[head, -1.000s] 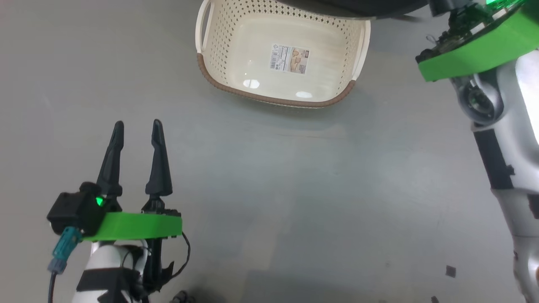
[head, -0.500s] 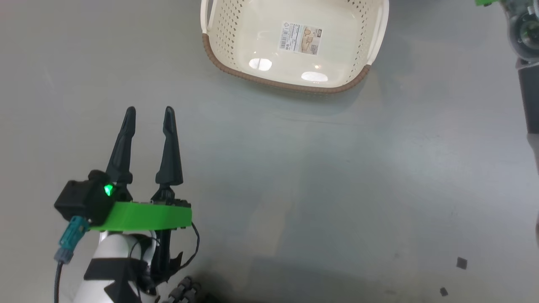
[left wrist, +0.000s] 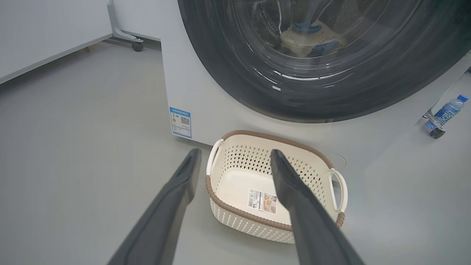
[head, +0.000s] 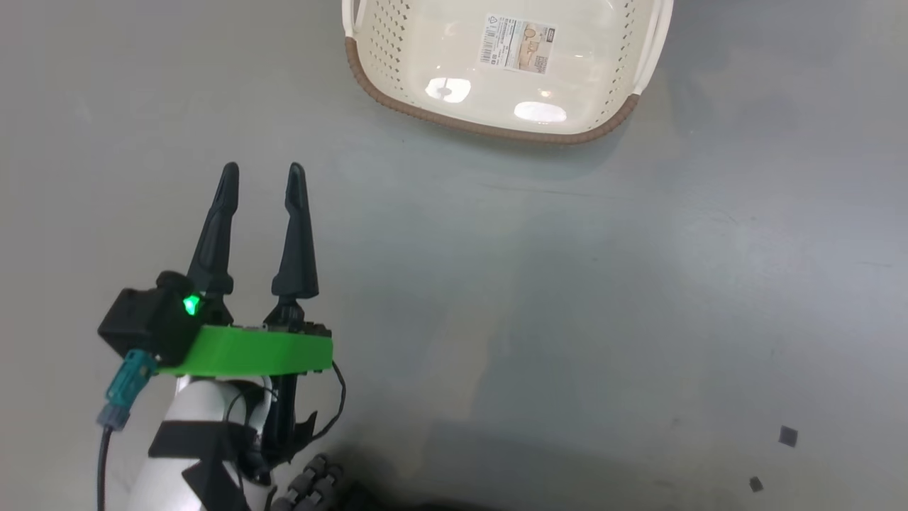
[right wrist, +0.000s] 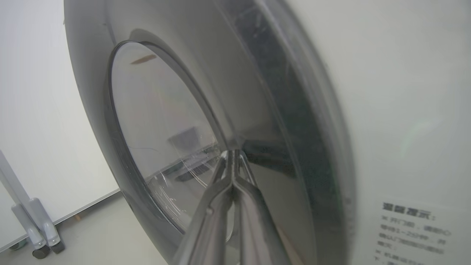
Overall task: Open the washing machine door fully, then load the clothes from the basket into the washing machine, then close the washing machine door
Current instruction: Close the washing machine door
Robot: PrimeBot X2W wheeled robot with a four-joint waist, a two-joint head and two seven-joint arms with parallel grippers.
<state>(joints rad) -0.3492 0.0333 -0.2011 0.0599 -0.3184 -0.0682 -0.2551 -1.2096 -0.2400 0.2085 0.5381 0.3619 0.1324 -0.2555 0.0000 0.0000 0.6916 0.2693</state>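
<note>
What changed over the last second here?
The head camera shifted, so the whole picture slid. The right arm went out of its view at the right edge; the right gripper, shut, points at the washing machine door. Nothing taken or released. The left gripper stayed open, the basket empty.

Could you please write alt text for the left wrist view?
An empty cream basket with a brown rim sits on the grey floor before the white washing machine, whose round dark door shows pale and blue clothes behind its glass. The left claw, open, frames the basket.
</note>
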